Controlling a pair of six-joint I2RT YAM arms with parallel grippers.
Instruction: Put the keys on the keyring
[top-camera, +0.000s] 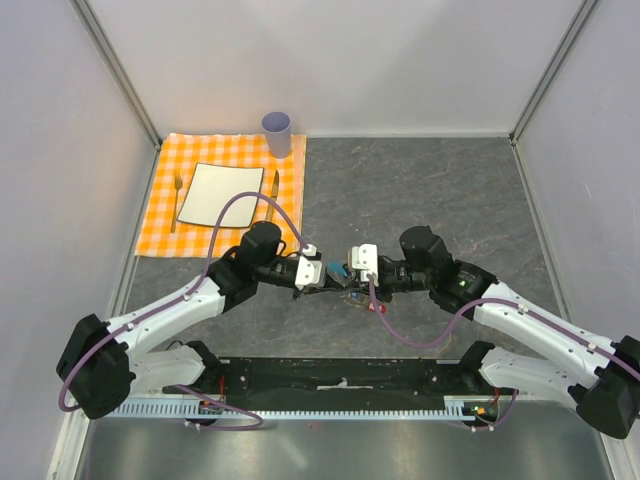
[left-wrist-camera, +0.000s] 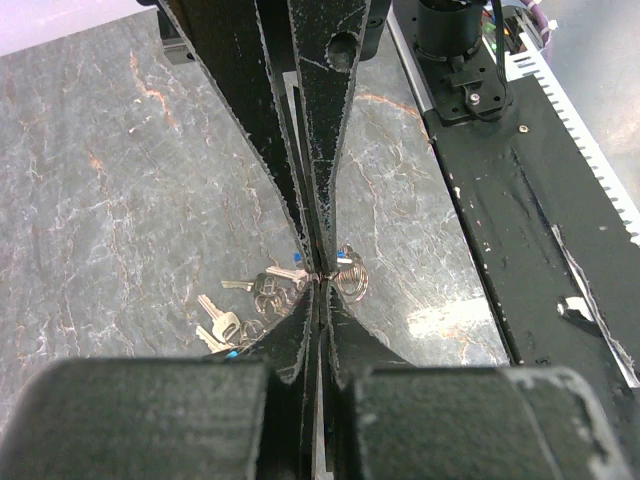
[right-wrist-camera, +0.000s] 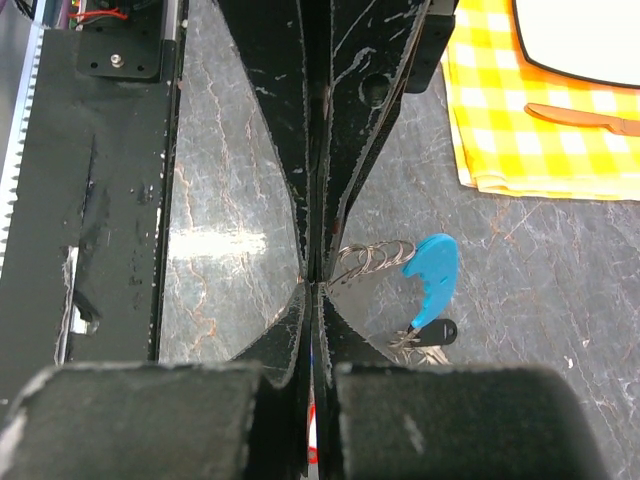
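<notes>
Where they meet at worktop (top-camera: 420, 190) centre, left tool (left-wrist-camera: 320, 278) and right tool (right-wrist-camera: 315, 275) each clench the keyring (right-wrist-camera: 435, 270). Keys (left-wrist-camera: 262, 292) lie just beside at 5 o'clock; open worktop stretches toward 1 o'clock.

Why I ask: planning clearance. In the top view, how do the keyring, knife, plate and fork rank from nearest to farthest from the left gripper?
1. keyring: right beside the left gripper.
2. knife: on the plate's right side.
3. plate: far left.
4. fork: on the plate's left side.
</notes>
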